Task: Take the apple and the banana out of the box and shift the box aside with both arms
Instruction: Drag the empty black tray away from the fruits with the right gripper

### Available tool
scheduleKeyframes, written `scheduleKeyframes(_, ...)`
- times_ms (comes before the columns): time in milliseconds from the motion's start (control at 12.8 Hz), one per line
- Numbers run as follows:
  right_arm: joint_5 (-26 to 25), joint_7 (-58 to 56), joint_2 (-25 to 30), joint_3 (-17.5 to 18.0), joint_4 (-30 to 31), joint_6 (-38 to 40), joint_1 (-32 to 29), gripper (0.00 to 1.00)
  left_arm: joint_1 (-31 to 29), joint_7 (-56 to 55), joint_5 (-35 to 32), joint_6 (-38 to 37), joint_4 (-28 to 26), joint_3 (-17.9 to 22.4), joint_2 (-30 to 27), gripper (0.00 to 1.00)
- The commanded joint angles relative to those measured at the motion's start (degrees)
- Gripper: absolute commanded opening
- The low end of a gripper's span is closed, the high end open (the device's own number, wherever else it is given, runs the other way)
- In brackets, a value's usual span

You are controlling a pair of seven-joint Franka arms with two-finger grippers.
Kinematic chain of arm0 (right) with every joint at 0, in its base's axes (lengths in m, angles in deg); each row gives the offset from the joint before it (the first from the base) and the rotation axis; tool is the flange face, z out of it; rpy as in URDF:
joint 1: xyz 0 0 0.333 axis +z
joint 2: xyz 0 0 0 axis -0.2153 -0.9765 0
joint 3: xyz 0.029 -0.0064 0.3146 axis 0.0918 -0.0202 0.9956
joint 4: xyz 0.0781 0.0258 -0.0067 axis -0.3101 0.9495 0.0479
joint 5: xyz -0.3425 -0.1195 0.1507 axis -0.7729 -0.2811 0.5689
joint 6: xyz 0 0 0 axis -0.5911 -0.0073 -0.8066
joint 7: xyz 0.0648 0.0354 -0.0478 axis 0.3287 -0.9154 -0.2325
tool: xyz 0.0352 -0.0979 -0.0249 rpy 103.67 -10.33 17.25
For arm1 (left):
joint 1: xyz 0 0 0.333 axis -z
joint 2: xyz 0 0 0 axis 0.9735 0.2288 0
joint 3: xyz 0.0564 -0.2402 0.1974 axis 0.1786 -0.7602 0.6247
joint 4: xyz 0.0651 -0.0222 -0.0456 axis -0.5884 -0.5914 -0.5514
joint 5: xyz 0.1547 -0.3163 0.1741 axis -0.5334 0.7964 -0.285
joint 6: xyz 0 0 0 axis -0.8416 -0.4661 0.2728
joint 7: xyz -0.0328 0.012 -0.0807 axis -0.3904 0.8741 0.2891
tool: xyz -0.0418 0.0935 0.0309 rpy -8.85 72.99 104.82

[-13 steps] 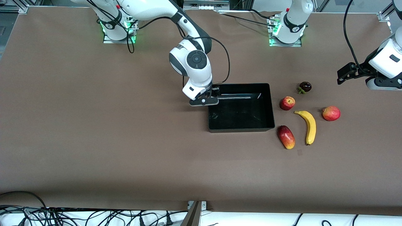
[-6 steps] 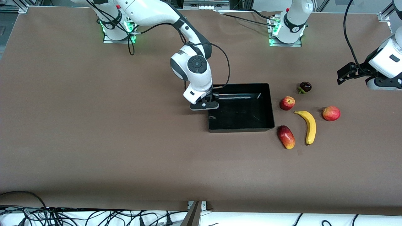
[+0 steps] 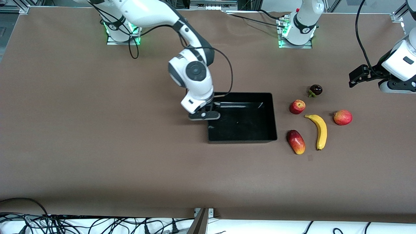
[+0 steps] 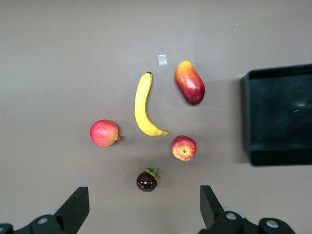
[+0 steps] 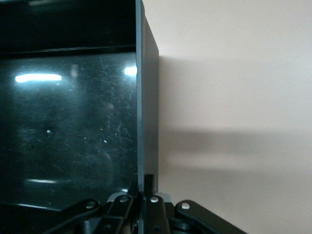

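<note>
The glossy black box [image 3: 247,138] lies mid-table. My right gripper [image 3: 209,109] is shut on the box's wall [image 5: 146,107] at the end toward the right arm. The yellow banana [image 3: 319,130] and the small red apple [image 3: 297,106] lie on the table toward the left arm's end of the box; both show in the left wrist view, the banana [image 4: 143,105] and the apple [image 4: 184,147]. My left gripper [image 3: 357,75] hangs open and empty in the air over the table's end, above the fruits [image 4: 141,207].
A red-and-yellow mango [image 3: 296,141] lies beside the banana. A dark purple mangosteen [image 3: 315,90] and a larger red-orange fruit [image 3: 342,117] lie near the apple and banana. Cables run along the table's near edge.
My right gripper has dragged the box toward the right arm's end and nearer to the front camera. The left arm has not moved.
</note>
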Motion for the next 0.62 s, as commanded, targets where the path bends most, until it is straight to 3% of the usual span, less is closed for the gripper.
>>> scheduleKeyframes(0,2.2,-9.4,5.8,0.7,1.0,7.4,-6.0,0.0,0.0,0.8,1.2,-0.6,0.3,0.1,-0.6,1.0)
scheduleKeyframes(545,2.9,-34.0,9.8,0.6,4.4,14.9,-24.5,0.0,0.0,0.6,1.2,-0.7,0.3,0.1,-0.6,1.0)
